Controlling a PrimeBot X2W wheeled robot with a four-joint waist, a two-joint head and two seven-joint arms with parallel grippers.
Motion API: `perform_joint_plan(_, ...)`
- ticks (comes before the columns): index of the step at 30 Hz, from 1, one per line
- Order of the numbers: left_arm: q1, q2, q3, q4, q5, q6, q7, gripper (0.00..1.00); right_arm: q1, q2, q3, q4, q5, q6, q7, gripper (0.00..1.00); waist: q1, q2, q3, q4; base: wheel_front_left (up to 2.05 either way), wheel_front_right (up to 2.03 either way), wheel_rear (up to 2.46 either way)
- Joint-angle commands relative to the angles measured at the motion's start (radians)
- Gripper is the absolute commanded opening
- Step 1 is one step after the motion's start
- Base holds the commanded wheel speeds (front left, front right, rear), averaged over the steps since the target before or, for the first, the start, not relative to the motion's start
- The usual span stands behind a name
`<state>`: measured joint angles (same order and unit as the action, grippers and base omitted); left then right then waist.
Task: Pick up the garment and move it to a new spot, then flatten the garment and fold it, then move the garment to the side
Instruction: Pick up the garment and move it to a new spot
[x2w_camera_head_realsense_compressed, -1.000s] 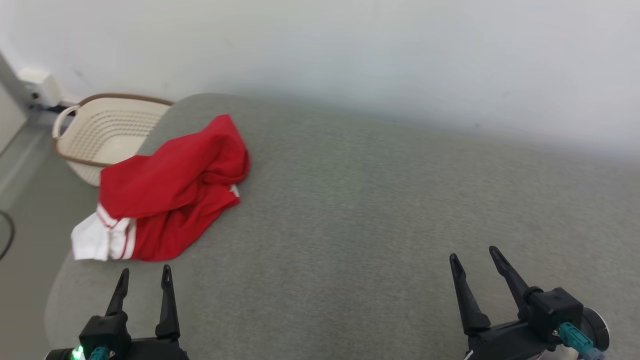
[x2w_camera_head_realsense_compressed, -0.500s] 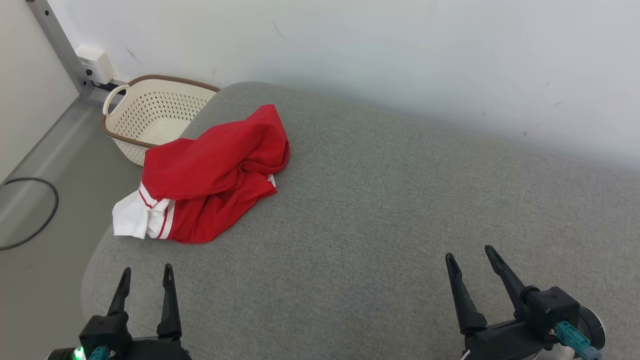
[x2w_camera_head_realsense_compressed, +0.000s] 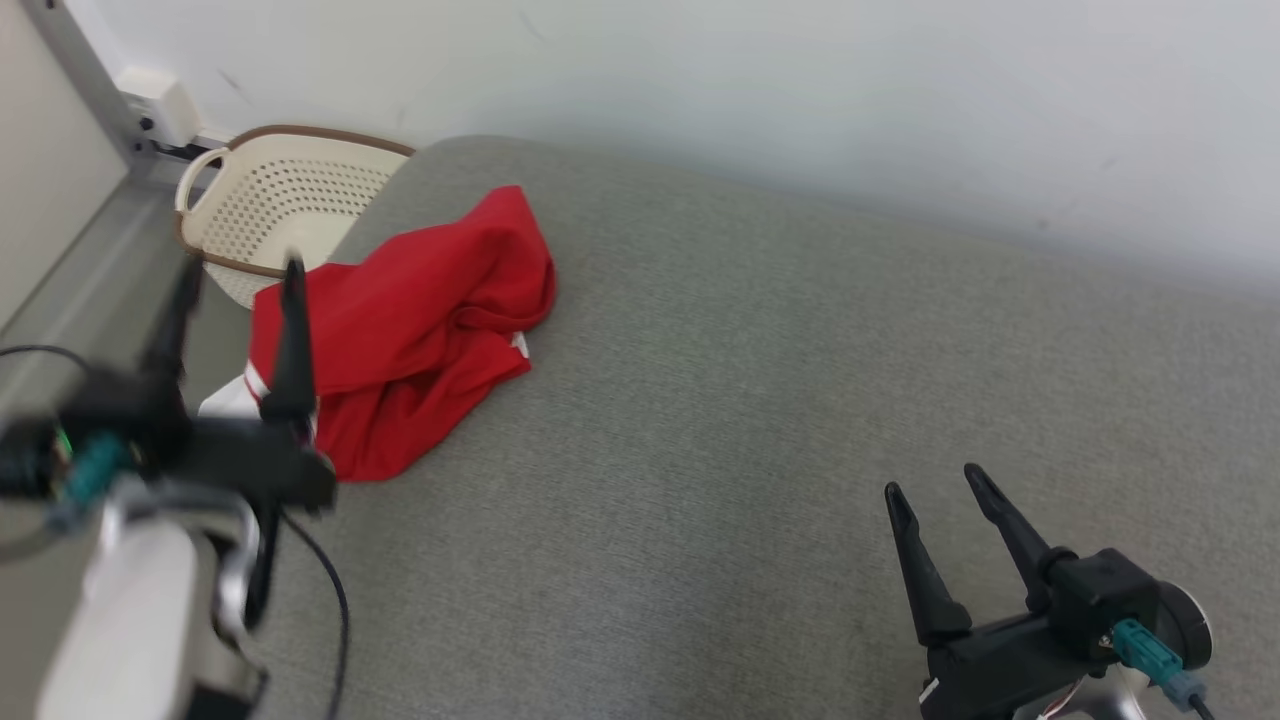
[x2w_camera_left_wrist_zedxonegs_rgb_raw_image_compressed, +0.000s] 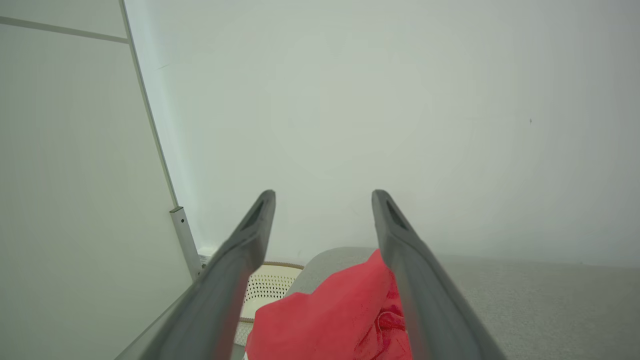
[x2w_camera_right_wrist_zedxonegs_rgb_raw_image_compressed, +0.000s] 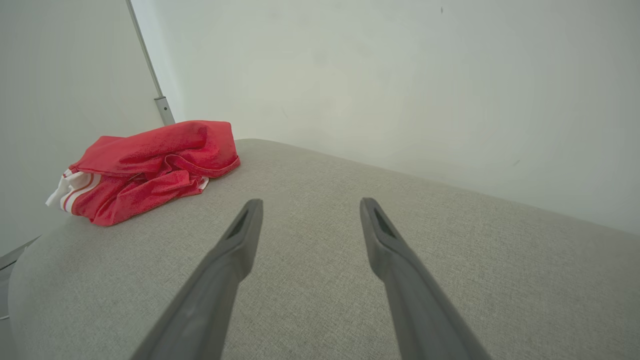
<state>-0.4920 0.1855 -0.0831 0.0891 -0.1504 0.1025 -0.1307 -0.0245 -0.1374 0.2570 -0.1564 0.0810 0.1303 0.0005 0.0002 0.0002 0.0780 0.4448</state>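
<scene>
1. Grey upholstered cushion: work surface.
2. Red garment: crumpled at the cushion's far-left corner, beside a cream perforated basket. Not yet lifted, flattened or folded.
3. Left gripper: released, empty, hovering by the garment.
4. Right gripper: released, empty, well apart.

A grey fabric-covered worktop is sitting against a plain white wall that is running along its far edge. Off the worktop's far left corner, a cream perforated basket with a brown rim is standing on the grey floor. Further left of the worktop, a metal strip is rising beside a small white box.
</scene>
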Motion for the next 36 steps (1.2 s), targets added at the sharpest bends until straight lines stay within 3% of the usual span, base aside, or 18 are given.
perform_joint_plan(1,-0.058,0.022,-0.001,0.005,0.000,-0.014,0.025,1.00,-0.013,-0.008,0.005,-0.007,0.007,0.001,0.001,1.00,-0.0002,-0.0002,0.031,-0.037,0.00,0.00,0.00)
perform_joint_plan(6,-0.257,0.069,0.004,0.150,-0.037,-0.076,0.162,1.00,-0.049,-0.022,0.011,-0.002,0.007,0.001,-0.007,1.00,-0.0002,-0.0002,0.089,-0.111,0.00,0.00,0.00)
perform_joint_plan(11,-0.388,0.109,0.031,0.396,-0.082,-0.100,0.277,1.00,-0.077,-0.033,0.012,0.006,0.013,0.001,-0.019,1.00,-0.0002,-0.0002,0.141,-0.181,0.00,0.00,0.00)
perform_joint_plan(17,-0.450,0.149,0.061,0.646,-0.119,-0.112,0.355,1.00,-0.096,-0.042,0.011,0.013,0.014,0.001,-0.029,1.00,-0.0002,-0.0002,0.189,-0.234,0.00,0.00,0.00)
perform_joint_plan(26,-0.469,0.162,0.088,0.869,-0.173,-0.131,0.397,1.00,-0.118,-0.061,0.021,0.011,0.023,0.001,-0.029,1.00,-0.0002,-0.0002,0.227,-0.260,0.00,0.00,0.00)
perform_joint_plan(27,-0.472,0.163,0.090,0.881,-0.176,-0.134,0.395,0.87,-0.121,-0.062,0.022,0.012,0.024,0.001,-0.029,1.00,-0.0002,-0.0002,0.227,-0.261,0.00,0.00,0.00)
perform_joint_plan(28,-0.475,0.165,0.092,0.893,-0.181,-0.133,0.390,0.44,-0.123,-0.062,0.024,0.012,0.024,0.001,-0.028,1.00,-0.0002,-0.0002,0.227,-0.264,0.00,0.00,0.00)
perform_joint_plan(30,-0.497,0.181,0.089,0.921,-0.179,-0.131,0.343,0.00,-0.122,-0.060,0.014,0.016,0.024,0.001,-0.031,1.00,-0.0002,-0.0002,0.218,-0.271,0.00,0.00,0.00)
perform_joint_plan(36,-0.608,0.202,0.051,0.782,-0.123,-0.110,0.079,0.00,-0.088,-0.040,-0.015,0.018,0.009,0.001,-0.034,1.00,-0.0002,-0.0002,0.163,-0.254,0.00,0.00,0.00)
